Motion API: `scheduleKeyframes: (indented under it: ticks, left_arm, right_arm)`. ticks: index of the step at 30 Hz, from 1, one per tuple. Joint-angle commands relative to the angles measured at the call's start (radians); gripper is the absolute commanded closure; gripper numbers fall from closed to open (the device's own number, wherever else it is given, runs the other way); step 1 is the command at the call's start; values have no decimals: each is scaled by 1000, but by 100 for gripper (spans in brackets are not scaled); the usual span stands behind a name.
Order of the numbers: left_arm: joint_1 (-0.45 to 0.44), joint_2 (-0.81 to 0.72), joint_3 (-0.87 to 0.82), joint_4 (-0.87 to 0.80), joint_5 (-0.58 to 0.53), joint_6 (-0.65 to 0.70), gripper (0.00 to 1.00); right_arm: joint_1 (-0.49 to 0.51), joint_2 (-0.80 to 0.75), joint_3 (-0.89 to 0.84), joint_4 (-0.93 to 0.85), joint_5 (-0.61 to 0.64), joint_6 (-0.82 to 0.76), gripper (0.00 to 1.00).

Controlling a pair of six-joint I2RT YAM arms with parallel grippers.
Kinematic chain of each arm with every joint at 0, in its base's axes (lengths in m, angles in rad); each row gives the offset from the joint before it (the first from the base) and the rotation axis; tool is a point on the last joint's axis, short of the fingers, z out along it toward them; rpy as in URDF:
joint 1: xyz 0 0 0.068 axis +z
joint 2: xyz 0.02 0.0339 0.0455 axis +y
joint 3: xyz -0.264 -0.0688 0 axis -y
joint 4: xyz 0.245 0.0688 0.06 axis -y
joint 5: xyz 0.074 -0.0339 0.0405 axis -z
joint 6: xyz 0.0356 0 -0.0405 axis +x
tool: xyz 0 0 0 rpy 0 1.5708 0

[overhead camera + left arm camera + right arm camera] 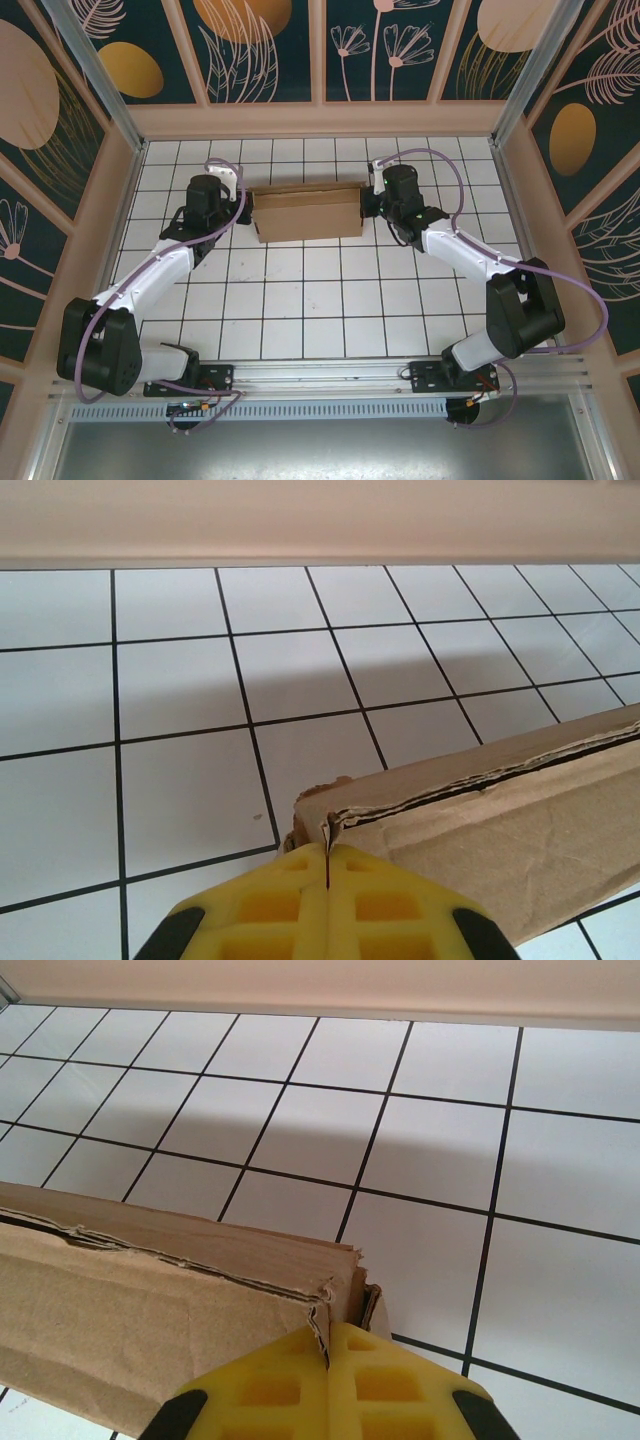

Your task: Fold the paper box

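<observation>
The paper box (306, 212) is a flat brown cardboard box held between both arms over the white tiled table, toward the back. My left gripper (243, 207) is at its left end, my right gripper (369, 204) at its right end. In the left wrist view the yellow fingers (290, 900) are shut on a thin cardboard edge at the corner of the paper box (480, 820). In the right wrist view the yellow fingers (385, 1385) pinch the end flap of the paper box (150, 1300), whose layered edges show.
The tiled table (320, 310) is ringed by a wooden frame; its back wall (320, 118) stands close behind the box. Open tiles lie between the box and the arm bases (320, 375) at the near edge.
</observation>
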Motion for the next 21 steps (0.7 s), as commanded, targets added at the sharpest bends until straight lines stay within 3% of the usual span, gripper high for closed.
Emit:
scheduleKeyframes:
  ticks: [1,7,13,19,21]
  left_arm:
    - [7,3,-26,-159,-80,56,100]
    - [7,-2,-33,-163,-85,73,100]
    - [7,0,-76,-75,39,-2,100]
    - [8,-12,-114,-43,48,-61,100]
    - [8,-18,-131,-30,61,-66,100]
  right_arm:
    - [-3,23,-32,-183,19,-18,100]
    - [-16,21,-22,-185,10,-17,100]
    - [-12,33,-29,-168,-24,33,100]
    - [2,31,-95,-102,-73,114,100]
    - [2,33,-107,-88,-96,122,96]
